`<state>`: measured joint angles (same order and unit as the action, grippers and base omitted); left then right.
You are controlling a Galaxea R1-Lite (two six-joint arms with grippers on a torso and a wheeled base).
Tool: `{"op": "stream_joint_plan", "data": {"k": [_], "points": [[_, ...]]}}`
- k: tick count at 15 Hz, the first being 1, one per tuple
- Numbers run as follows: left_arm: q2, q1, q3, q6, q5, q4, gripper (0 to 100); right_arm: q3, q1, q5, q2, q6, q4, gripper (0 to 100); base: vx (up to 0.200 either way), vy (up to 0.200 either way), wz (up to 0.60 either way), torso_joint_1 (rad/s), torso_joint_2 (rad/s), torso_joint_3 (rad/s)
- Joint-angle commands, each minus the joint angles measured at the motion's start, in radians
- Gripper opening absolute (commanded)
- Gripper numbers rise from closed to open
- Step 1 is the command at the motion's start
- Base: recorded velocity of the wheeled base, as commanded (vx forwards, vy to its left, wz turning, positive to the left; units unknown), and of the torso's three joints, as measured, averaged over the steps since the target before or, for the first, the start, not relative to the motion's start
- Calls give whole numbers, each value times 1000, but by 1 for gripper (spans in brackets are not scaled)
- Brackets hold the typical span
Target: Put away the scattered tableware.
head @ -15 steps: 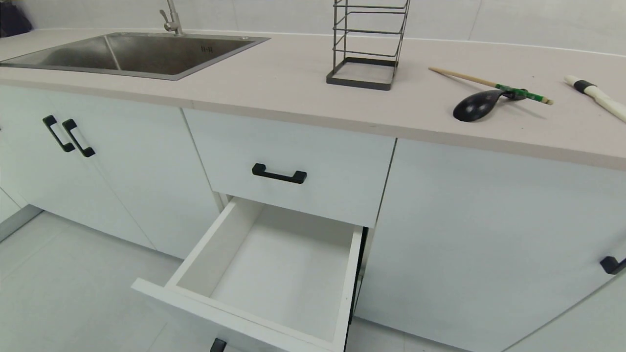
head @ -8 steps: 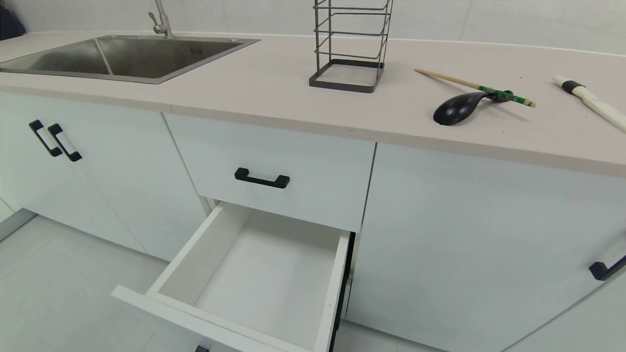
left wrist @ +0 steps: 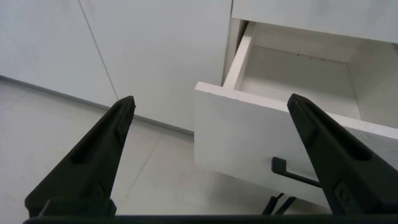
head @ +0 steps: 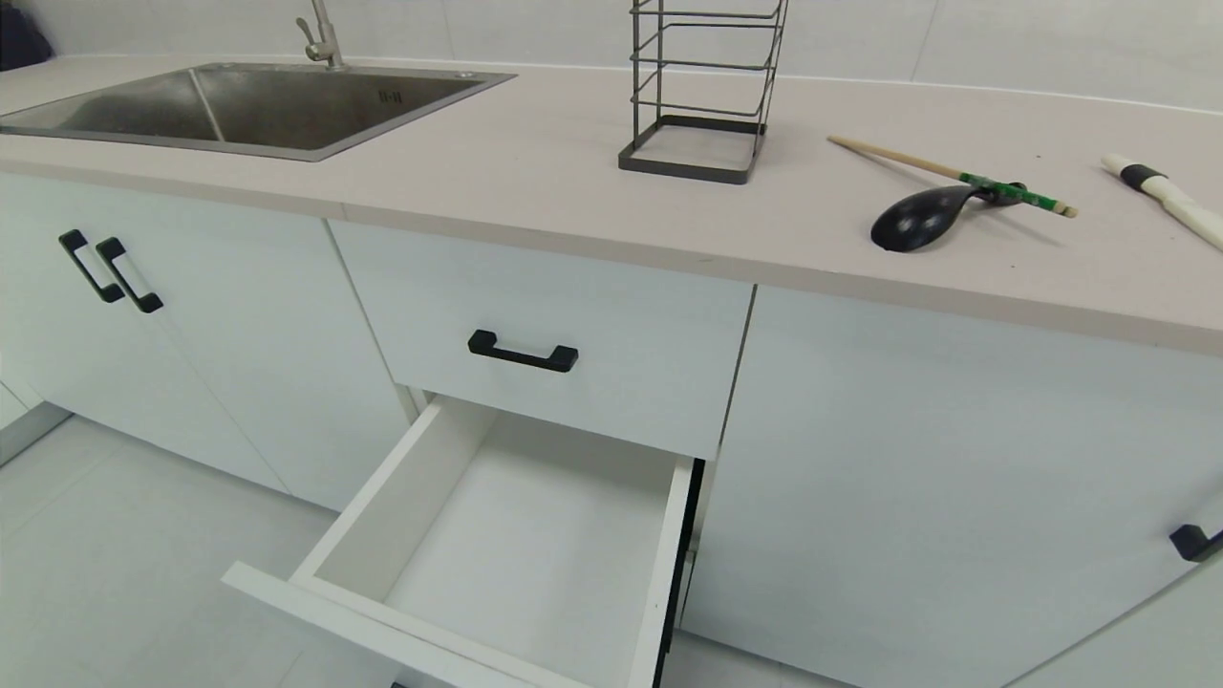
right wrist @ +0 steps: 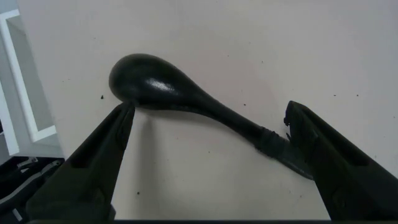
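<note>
Right fingers [right wrist: 93,168] spread wide over the black spoon [right wrist: 155,84]; its handle runs finger to finger, so my right gripper [right wrist: 209,109] likely needs turning. Left gripper [left wrist: 210,98], also wide, hangs by the drawer [left wrist: 249,130].

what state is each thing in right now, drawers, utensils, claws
lower white drawer: open
upper white drawer with black handle: shut
glossy black spoon: lying loose on the counter
wooden chopstick with green band: crossing the spoon's handle
left claw: open
right claw: open, over the spoon

Left gripper [left wrist: 210,101] fingers spread wide; right gripper [right wrist: 209,107] likewise.
</note>
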<state>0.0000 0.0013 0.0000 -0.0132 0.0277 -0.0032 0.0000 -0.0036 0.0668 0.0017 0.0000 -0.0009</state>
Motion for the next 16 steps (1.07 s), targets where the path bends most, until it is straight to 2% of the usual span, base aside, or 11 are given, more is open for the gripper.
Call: {"op": "stream_joint_plan", "data": {"k": [1, 4, 7, 16], "points": [[0, 0, 0, -1, 0, -1, 100, 0, 1, 1, 0, 0, 1, 0, 0, 0, 0, 0, 0, 0], [0, 0, 0, -4, 0, -1, 100, 0, 1, 1, 0, 0, 1, 0, 0, 0, 0, 0, 0, 0], [0, 0, 0, -13, 3, -1, 100, 0, 1, 1, 0, 0, 1, 0, 200, 0, 0, 2, 2, 4], [0, 0, 0, -16, 5, -1, 100, 0, 1, 1, 0, 0, 1, 0, 0, 0, 0, 0, 0, 0]]}}
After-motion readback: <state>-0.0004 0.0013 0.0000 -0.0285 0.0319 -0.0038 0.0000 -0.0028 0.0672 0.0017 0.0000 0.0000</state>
